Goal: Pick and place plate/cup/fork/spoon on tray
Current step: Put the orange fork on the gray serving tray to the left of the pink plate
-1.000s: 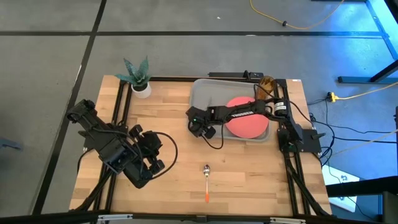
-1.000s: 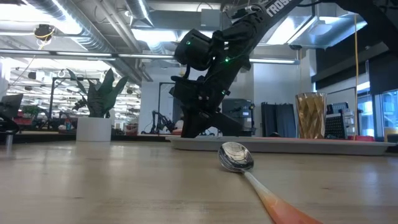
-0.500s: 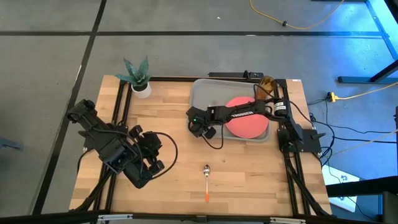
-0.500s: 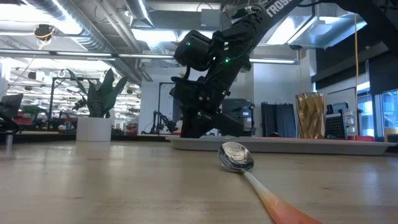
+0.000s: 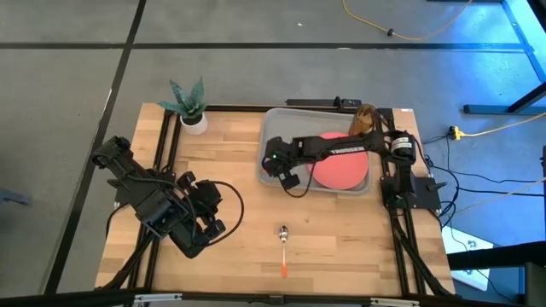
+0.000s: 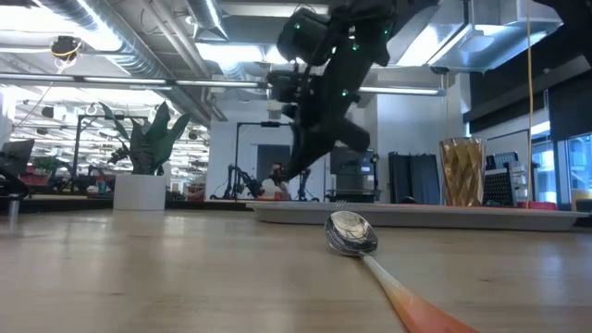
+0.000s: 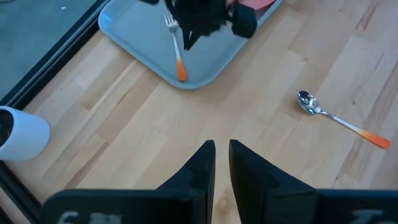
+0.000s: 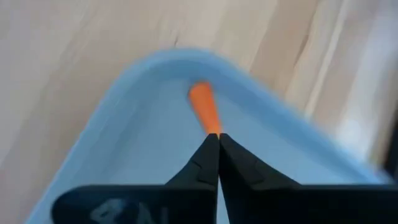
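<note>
The grey tray (image 5: pixel 275 126) lies at the table's far right. On it rests the coral plate (image 5: pixel 345 175), and the fork (image 7: pixel 176 43) lies flat near the tray's left end, its orange handle (image 8: pixel 204 111) toward the corner. My right gripper (image 8: pixel 214 138) hangs shut just above the fork's handle and holds nothing. The amber cup (image 5: pixel 365 119) stands in the tray's far right corner. On the bare wood near the front edge lies the spoon (image 5: pixel 283 240). My left gripper (image 7: pixel 222 155) waits shut over the table's left side.
A white pot with a green plant (image 5: pixel 191 109) stands at the far left corner. Bare wood lies between the tray and the spoon (image 7: pixel 336 117). Black frame rails run along the table's left and right edges.
My right gripper has risen clear of the tray's left end and rolled about its own axis. It has also drawn a little toward the tray's middle. The spoon, plate and cup have stayed where they were.
</note>
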Controlling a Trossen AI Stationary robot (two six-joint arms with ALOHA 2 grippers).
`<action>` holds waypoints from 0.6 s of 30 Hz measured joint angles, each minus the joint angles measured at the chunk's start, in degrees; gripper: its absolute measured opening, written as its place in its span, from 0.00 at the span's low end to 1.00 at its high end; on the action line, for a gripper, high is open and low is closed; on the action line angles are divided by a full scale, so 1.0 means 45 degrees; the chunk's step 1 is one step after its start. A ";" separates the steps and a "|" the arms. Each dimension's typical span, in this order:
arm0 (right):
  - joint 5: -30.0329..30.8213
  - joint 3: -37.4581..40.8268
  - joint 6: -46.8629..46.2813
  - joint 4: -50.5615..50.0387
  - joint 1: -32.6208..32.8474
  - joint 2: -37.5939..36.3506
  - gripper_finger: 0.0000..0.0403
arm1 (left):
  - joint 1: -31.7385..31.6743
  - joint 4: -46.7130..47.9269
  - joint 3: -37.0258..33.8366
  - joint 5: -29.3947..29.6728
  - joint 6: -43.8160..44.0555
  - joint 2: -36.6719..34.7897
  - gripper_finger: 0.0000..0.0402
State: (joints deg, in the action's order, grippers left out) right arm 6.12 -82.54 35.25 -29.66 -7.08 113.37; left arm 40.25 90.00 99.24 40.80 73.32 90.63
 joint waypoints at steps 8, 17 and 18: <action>-0.0986 0.0681 -0.4082 -0.0692 -0.1479 0.0090 0.01 | 0.0005 0.0000 0.0000 0.0005 0.0004 0.0000 0.10; -0.0953 0.1190 -0.6395 -0.0589 -0.3036 0.0104 0.00 | 0.0003 -0.0003 0.0000 0.0005 0.0000 0.0000 0.10; -0.0994 0.1190 -0.6588 -0.0619 -0.3177 0.0104 0.00 | 0.0005 -0.0005 0.0000 0.0007 0.0002 0.0000 0.10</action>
State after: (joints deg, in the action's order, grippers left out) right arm 1.65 -77.19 5.60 -32.44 -21.38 113.84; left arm 40.27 89.97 99.24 40.83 73.33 90.63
